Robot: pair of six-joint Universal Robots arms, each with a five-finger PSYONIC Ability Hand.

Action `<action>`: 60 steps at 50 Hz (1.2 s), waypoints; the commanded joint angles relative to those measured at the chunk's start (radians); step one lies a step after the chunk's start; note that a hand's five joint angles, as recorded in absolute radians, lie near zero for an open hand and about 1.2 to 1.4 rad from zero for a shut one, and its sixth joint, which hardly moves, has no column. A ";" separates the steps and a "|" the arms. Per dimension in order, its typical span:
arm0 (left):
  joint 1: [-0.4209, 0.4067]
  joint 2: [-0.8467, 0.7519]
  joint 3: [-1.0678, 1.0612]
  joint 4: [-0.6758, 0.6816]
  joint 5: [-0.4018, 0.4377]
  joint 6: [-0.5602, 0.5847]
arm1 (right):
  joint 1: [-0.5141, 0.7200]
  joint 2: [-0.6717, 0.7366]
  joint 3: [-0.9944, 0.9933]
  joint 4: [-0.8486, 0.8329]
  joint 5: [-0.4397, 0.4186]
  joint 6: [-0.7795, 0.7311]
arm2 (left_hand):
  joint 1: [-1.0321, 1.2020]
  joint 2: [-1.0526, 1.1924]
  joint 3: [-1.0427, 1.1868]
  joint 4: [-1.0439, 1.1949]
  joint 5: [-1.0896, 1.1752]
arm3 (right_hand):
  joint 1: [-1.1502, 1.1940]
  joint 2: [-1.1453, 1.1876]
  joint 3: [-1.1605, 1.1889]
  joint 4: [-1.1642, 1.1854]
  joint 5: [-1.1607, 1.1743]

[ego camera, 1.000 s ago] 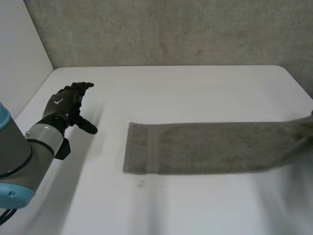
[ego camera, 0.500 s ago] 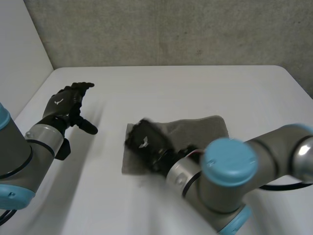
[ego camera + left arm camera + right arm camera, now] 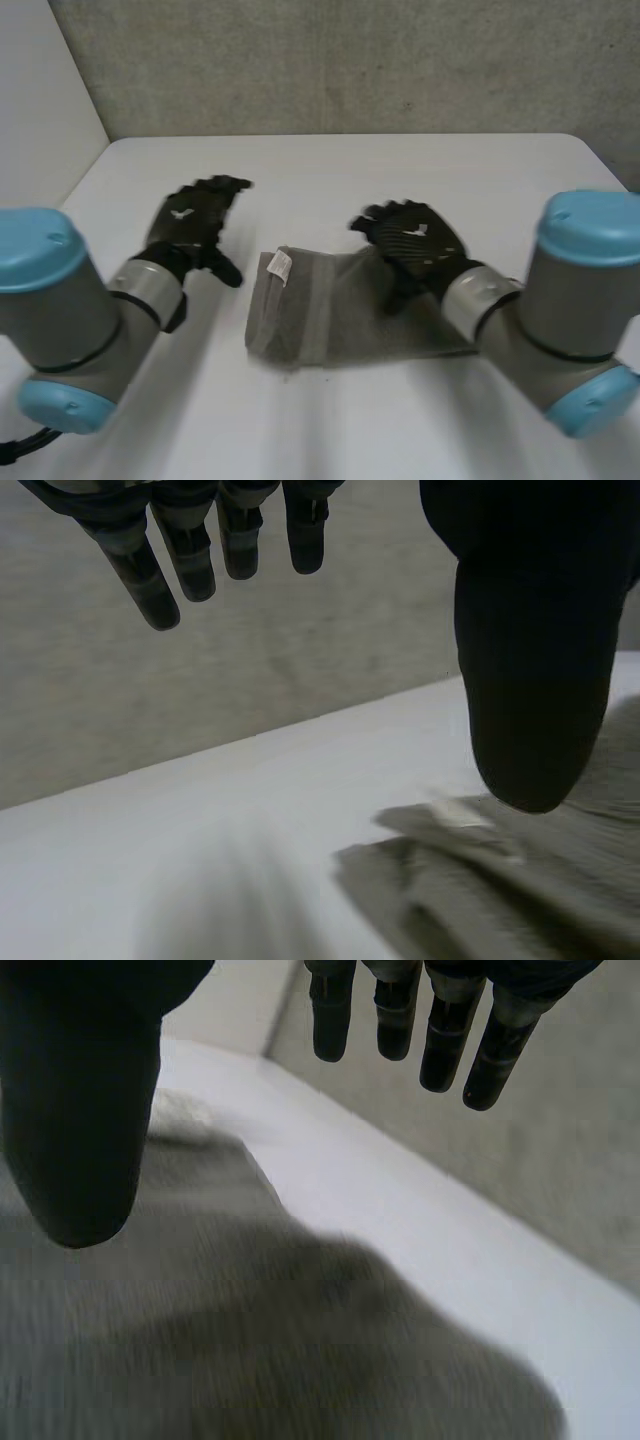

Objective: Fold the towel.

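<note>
The grey towel (image 3: 330,312) lies folded over on the white table (image 3: 400,170), with a white label (image 3: 280,263) showing at its far-left corner. My left hand (image 3: 192,216) hovers just left of the towel, fingers straight and apart, holding nothing. My right hand (image 3: 418,238) hangs over the towel's right part with straight fingers, clear of the cloth. In the left wrist view the towel's folded edge (image 3: 500,880) lies under the thumb (image 3: 530,630). In the right wrist view the towel (image 3: 250,1340) spreads beneath the open palm and thumb (image 3: 80,1110).
A grey concrete wall (image 3: 350,60) runs behind the table's far edge. A white side wall (image 3: 40,110) stands at the left. Bare tabletop surrounds the towel on all sides.
My right hand carried the towel's right end over to the left end, let it go and drew back to the right. My left hand moved in toward the towel.
</note>
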 commanded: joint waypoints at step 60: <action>0.099 0.095 -0.043 -0.024 -0.176 0.200 | 0.406 0.303 -0.160 -0.203 -0.080 -0.658 | -0.005 0.010 0.008 0.007 -0.027 | 1.184 1.162 1.181 1.161 1.159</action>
